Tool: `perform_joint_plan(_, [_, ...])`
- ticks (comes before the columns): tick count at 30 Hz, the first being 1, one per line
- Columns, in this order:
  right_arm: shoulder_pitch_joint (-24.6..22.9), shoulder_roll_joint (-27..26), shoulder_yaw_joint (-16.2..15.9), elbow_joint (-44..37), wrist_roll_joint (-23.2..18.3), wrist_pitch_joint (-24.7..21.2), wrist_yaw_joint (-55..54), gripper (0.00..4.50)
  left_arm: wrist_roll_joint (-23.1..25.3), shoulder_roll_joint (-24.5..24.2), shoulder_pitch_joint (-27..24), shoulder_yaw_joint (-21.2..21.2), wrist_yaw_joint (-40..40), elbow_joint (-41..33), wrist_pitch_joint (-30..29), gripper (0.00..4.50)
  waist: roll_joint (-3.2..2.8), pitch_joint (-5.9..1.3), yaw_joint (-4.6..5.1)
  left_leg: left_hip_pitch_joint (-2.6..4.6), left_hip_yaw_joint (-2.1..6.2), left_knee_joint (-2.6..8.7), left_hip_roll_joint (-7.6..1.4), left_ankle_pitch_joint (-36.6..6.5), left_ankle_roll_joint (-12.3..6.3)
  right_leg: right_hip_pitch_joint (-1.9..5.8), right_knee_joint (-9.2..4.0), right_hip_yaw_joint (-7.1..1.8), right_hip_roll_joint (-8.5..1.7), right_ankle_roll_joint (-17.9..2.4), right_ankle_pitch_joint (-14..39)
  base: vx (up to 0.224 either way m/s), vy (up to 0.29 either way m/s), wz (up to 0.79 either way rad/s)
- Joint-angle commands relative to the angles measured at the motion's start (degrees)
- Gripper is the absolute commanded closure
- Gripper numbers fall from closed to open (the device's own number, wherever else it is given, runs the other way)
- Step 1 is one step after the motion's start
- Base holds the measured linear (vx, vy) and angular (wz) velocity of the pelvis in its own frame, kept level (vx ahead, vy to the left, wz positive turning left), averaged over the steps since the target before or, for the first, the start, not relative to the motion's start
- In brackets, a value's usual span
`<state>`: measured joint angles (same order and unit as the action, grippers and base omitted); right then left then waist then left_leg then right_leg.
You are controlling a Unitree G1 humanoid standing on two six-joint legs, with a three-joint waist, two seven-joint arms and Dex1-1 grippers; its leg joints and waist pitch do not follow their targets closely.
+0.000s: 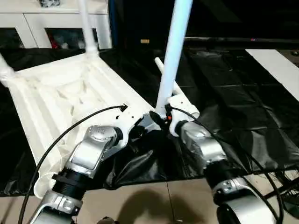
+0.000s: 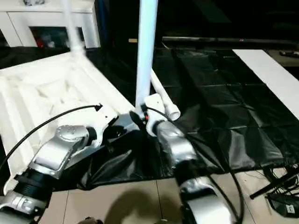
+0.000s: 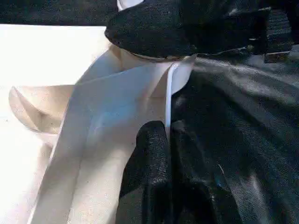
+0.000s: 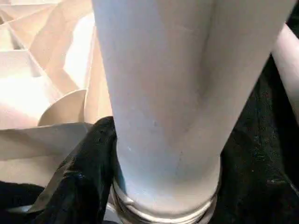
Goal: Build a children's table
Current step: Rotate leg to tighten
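Observation:
The white children's table top (image 1: 60, 98) lies upside down on a black sheet, ribs up. One leg (image 1: 87, 28) stands in the far corner socket and another (image 1: 4, 70) at the left edge. A third leg (image 1: 175, 46) stands upright at the near right corner. My right gripper (image 1: 164, 116) is closed around its flared base, and the right wrist view shows that leg (image 4: 163, 93) seated in the socket ring with a black finger (image 4: 88, 177) against it. My left gripper (image 3: 168, 128) is shut on the top's thin rim (image 3: 121, 93) beside that corner. A fourth leg (image 1: 174, 86) lies on the sheet behind.
A white cabinet (image 1: 56, 18) stands at the back left. The black sheet (image 1: 243, 107) spreads to the right, up to a white board (image 1: 275, 65). Tiled floor (image 1: 154, 200) runs along the front. Cables (image 2: 280, 196) lie at the near right.

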<state>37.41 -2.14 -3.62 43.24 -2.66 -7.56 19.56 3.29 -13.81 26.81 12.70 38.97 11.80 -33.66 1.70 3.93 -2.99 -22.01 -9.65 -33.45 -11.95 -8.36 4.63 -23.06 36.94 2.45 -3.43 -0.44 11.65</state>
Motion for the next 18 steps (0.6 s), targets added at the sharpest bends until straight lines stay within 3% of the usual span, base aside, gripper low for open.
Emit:
perform_joint_plan(1, [0.0,-3.1,-2.5,2.8,-0.6,-1.0,2.8,1.11,-0.7,1.9,0.8,0.3,-1.0,-3.2,1.7,4.50,-0.25,-4.22,-0.39,0.77,0.12,3.64,-0.74,-14.5,0.85,2.46,-5.20,-2.13,-3.59,-10.0,11.2,0.000,0.000,0.00])
perform_joint_plan(4, [0.3,-1.4,-4.0,2.8,1.2,1.0,3.5,0.77,-1.3,0.4,0.8,1.3,1.2,-3.2,3.8,4.50,-0.38,-4.24,-0.44,0.86,0.07,3.59,-0.73,-14.9,0.78,2.40,-5.32,-2.21,-3.67,-10.0,11.4,0.000,0.000,0.00])
perform_joint_plan(7, [-0.2,0.9,-4.8,1.1,1.2,1.9,7.5,0.77,-2.1,-1.4,0.7,2.2,4.3,-2.8,5.2,4.50,-0.49,-4.23,-0.45,0.85,0.01,3.54,-0.69,-14.9,0.58,2.49,-5.33,-2.29,-3.69,-10.1,11.2,0.000,0.000,0.00])
perform_joint_plan(8, [-1.2,3.0,-5.3,-1.4,0.6,2.0,12.5,0.77,-2.2,-3.1,0.8,3.1,7.9,-1.9,8.1,4.50,-0.59,-4.23,-0.52,0.86,0.07,3.53,-0.67,-15.1,0.38,2.50,-5.42,-2.27,-3.65,-10.0,11.4,0.000,0.000,0.00])
perform_joint_plan(10, [-1.5,3.6,-5.4,-2.0,0.5,2.1,14.0,0.77,-2.3,-3.6,0.8,3.4,9.1,-1.6,9.0,4.50,-0.61,-4.34,-0.89,0.84,-0.03,3.51,-0.82,-14.1,0.07,2.58,-5.22,-2.34,-3.62,-10.4,9.2,0.000,0.000,0.00])
perform_joint_plan(12, [-3.2,7.3,-6.7,-5.4,-0.1,2.7,21.0,0.77,-2.9,-6.1,0.9,4.2,13.7,-0.6,11.0,4.50,-1.40,-4.37,-1.10,1.07,0.06,3.51,-0.87,-14.4,0.23,2.46,-5.14,-2.27,-3.53,-11.1,8.0,0.000,0.000,0.00])
perform_joint_plan(14, [-4.5,9.9,-7.6,-7.7,-0.7,2.9,25.6,0.77,-3.5,-7.9,1.0,4.7,17.3,0.1,12.3,4.50,-1.22,-4.39,-1.53,1.24,0.00,3.52,-1.01,-14.9,-0.02,2.49,-5.15,-2.28,-3.45,-11.5,7.0,0.000,0.000,0.00])
perform_joint_plan(18, [-7.3,14.8,-9.6,-13.6,-2.8,1.6,35.5,0.77,-5.1,-11.6,1.3,5.9,25.1,0.9,15.5,4.50,-1.56,-4.25,-2.52,1.55,0.01,3.65,-1.02,-17.0,0.34,2.40,-5.30,-2.30,-3.45,-11.8,8.3,0.000,0.000,0.00])
